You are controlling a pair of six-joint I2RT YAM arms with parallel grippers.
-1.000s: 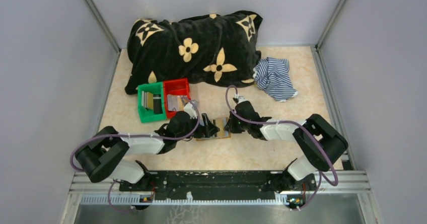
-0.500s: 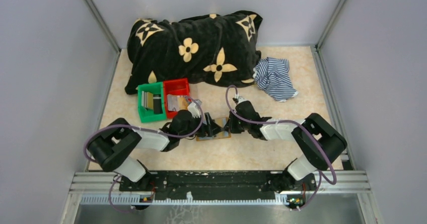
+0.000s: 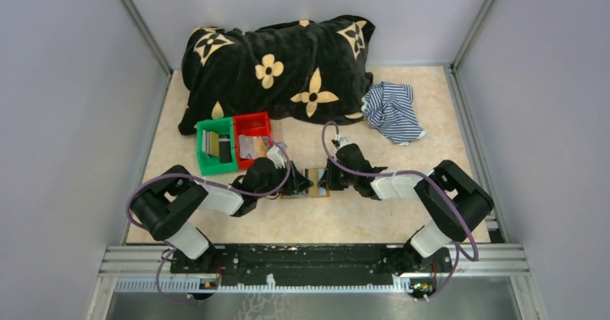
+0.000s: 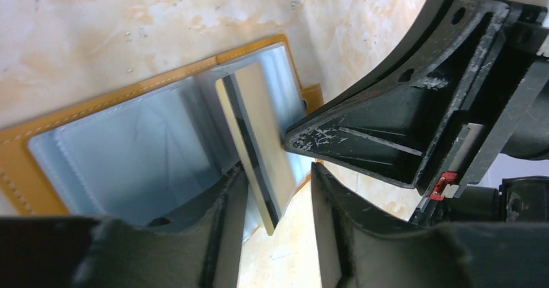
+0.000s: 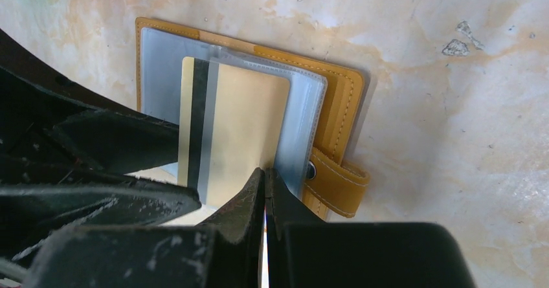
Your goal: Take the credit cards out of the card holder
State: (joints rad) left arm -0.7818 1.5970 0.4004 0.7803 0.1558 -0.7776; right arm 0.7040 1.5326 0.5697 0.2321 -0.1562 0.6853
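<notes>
Two things can bite you here, biggest first. The table (image 3: pixel 403 212) looks slick, and the card holder (image 5: pixel 336 100) just lies open on it between your arms, not far from the red bin (image 3: pixel 252 117) and the green bin (image 3: pixel 205 163). Only your right gripper (image 5: pixel 265 197) pins it. Its jaws are pressed together with nothing between them, and the tip is down at the edge of the clear pocket, right against the card (image 5: pixel 243 126). If that tip slips, I reckon the whole holder drags along when you pull. If it's really sitting on the card rather than the pocket, the card just won't budge.

Next, the card itself. It's gold with a dark stripe, roughly half out of the pocket, with one end tucked in. Your left gripper (image 4: pixel 275 220) has its jaws apart, one finger on either side of the card's free end, and it isn't clamped as far as I can see. Close near a corner and I'd guess the card pivots, jams or pops loose. Close too deep and you might pinch the clear sleeve too.

Smallest is the snap tab (image 5: pixel 336 181), which sticks out beside your right fingertips and could snag.
</notes>
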